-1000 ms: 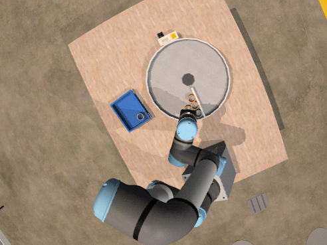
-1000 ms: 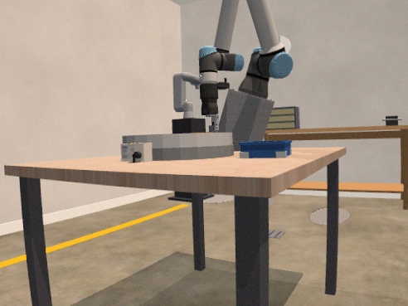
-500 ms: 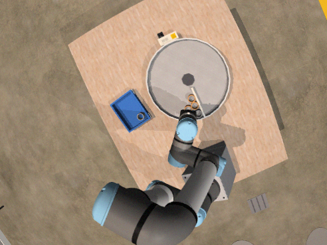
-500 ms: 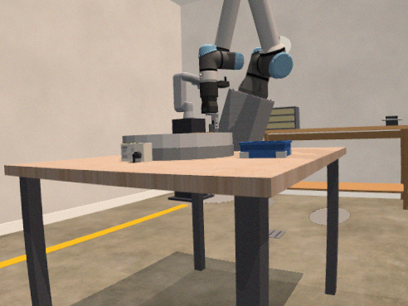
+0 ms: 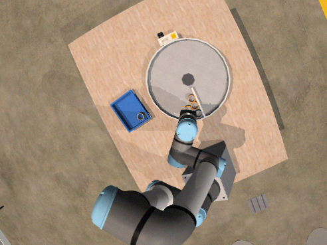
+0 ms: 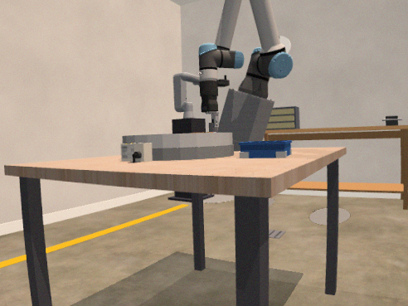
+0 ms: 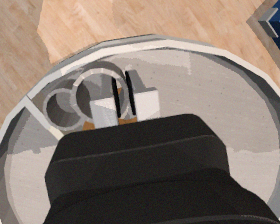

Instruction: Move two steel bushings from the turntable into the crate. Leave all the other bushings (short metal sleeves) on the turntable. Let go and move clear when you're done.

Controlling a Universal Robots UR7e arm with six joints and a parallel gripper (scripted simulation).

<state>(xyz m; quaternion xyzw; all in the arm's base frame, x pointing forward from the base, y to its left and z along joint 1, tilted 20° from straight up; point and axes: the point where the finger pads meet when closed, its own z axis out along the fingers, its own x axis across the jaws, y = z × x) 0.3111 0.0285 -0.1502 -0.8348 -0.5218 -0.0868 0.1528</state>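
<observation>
My gripper (image 7: 121,86) is low over the near edge of the grey turntable (image 5: 188,78) and is shut on the wall of a steel bushing (image 7: 99,91), one finger inside the ring and one outside. Another grey bushing (image 7: 59,107) lies just beside it. In the top view, copper-coloured bushings (image 5: 191,98) and grey ones (image 5: 195,105) sit clustered by a white divider bar (image 5: 197,102), and my wrist (image 5: 187,116) hides the fingers. The blue crate (image 5: 130,110) stands left of the turntable with one steel bushing (image 5: 138,117) inside. The side view shows the gripper (image 6: 213,122) raised a little above the turntable top.
A small control box (image 5: 167,37) sits at the turntable's far edge. A black hub (image 5: 188,79) marks the turntable's centre. The arm's grey base block (image 5: 216,169) stands at the table's near edge. The crate also shows in the side view (image 6: 265,148).
</observation>
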